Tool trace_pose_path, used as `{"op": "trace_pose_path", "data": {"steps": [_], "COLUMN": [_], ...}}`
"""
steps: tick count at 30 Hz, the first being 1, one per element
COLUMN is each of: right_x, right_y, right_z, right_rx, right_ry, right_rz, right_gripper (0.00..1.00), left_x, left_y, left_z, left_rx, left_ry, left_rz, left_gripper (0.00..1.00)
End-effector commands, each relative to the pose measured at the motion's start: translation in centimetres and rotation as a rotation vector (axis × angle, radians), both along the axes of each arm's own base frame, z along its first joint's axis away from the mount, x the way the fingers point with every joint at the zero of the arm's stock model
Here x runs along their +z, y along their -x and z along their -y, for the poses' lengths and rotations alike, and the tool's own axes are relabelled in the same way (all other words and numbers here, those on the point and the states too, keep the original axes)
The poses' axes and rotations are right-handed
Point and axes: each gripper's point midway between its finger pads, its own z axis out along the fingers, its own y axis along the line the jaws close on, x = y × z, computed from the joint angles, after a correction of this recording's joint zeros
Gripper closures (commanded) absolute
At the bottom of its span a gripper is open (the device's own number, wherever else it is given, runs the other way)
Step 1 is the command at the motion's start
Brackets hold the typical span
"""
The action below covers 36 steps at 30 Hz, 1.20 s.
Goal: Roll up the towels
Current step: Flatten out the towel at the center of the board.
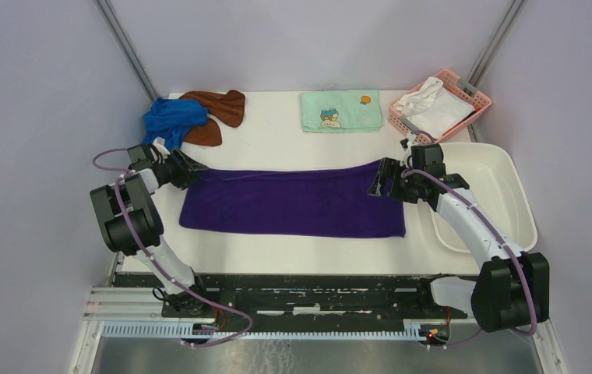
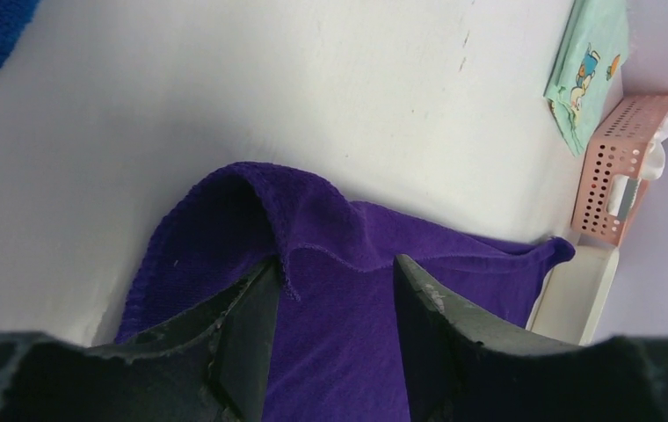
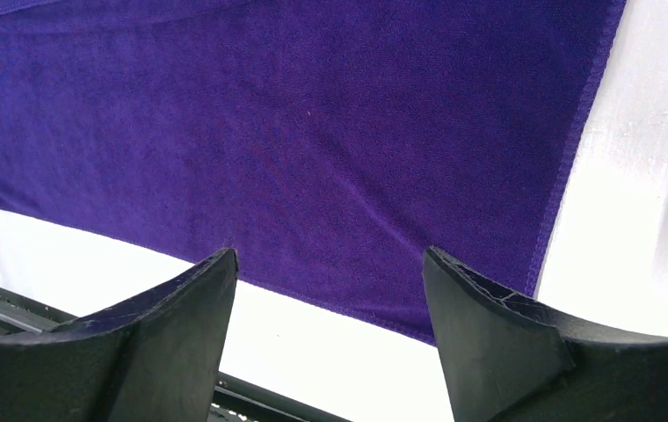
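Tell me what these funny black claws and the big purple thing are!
Those are two robot arms bolted to a table. One picture looks down from above; the other two come from little cameras on each wrist, so you see the claws up close. Each claw is called an end effector. The purple towel lies spread flat. The left end effector is open around a lifted fold at one end of it. The right end effector hangs open over the other end, holding nothing. At the back lie a blue towel, a brown towel and a green cartoon towel. A pink basket holds a white cloth, beside a white tub.
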Motion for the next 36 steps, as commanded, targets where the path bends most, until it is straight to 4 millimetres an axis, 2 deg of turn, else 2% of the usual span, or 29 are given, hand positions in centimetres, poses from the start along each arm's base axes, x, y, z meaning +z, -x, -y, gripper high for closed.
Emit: {"op": "trace_pose_path", "data": {"steps": [1,7,12,19,25,30,36], "right_x": [1.5,1.5,1.6,1.8,2.3,2.5,1.9], "right_y": [-0.8,-0.8,-0.9,-1.1,-2.1,-4.2,-7.1], "right_z": [-0.2,-0.4,-0.5,-0.4,0.1,1.3,3.8], "right_rx": [0.009,0.005,0.005,0.000,-0.036,-0.127,-0.272], "right_ry": [-0.017,-0.030,-0.036,-0.034,-0.012,0.033,0.148], "right_rz": [0.074,0.076,0.081,0.094,0.106,0.114,0.086], "right_gripper": [0.15,0.15,0.15,0.15,0.16,0.18,0.24], "left_x": [2.3,0.7,-0.4,-1.0,0.3,1.8,2.2], "left_y": [-0.4,-0.3,-0.6,-0.5,-0.4,-0.5,-0.5], "left_z": [0.7,0.4,0.5,0.1,-1.2,-2.4,-2.9], "left_rx": [-0.032,-0.021,-0.019,-0.001,0.034,0.061,0.078], "left_ry": [-0.008,-0.033,-0.044,-0.070,-0.147,-0.211,-0.232], "left_rz": [0.077,0.016,-0.012,-0.049,-0.048,-0.060,-0.087], "left_gripper": [0.45,0.48,0.55,0.76,0.96,0.97,0.97]}}
